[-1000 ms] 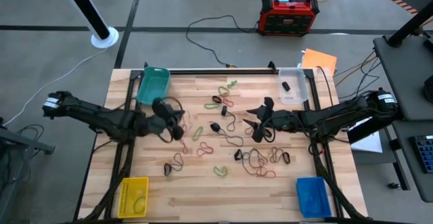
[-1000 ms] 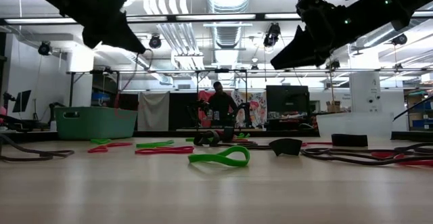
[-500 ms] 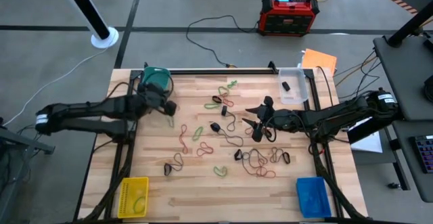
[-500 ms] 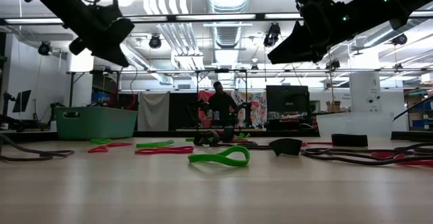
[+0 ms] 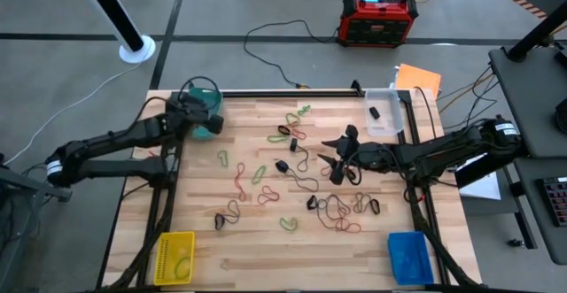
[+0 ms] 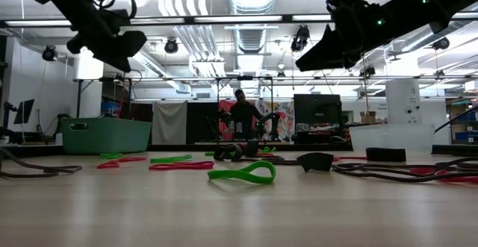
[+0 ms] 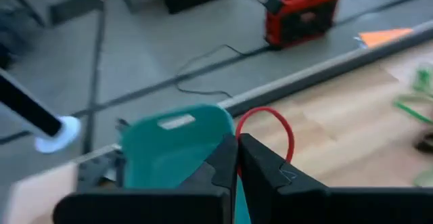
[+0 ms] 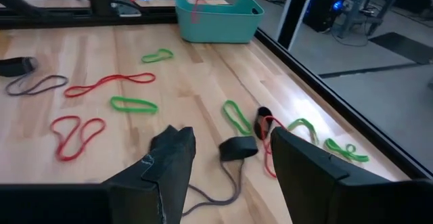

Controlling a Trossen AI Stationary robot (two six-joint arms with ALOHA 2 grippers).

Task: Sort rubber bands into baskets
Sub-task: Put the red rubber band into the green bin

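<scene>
The left pincer (image 7: 237,158) is pinched together on a thin red rubber loop (image 7: 269,128), which arcs up from between the fingers and hangs over the teal green rectangular plastic basket (image 7: 177,146) at the far left corner of the pale wooden tabletop (image 5: 257,258). The loop looks nearly weightless and entirely limp, so it should sag and swing, and may cling to the pads on release. The remaining rubber bands (image 5: 335,209), red, green, black and brownish, lie scattered across the tabletop's middle, several tangled together near the right arm. These flat, floppy loops offer no firm edge; a grip is probably best taken across a single strand where it lies clear of its neighbours. The right pincer (image 8: 226,166) hovers with its fingers apart well above the tabletop, facing a black band (image 8: 237,147) and green band (image 8: 236,116).
</scene>
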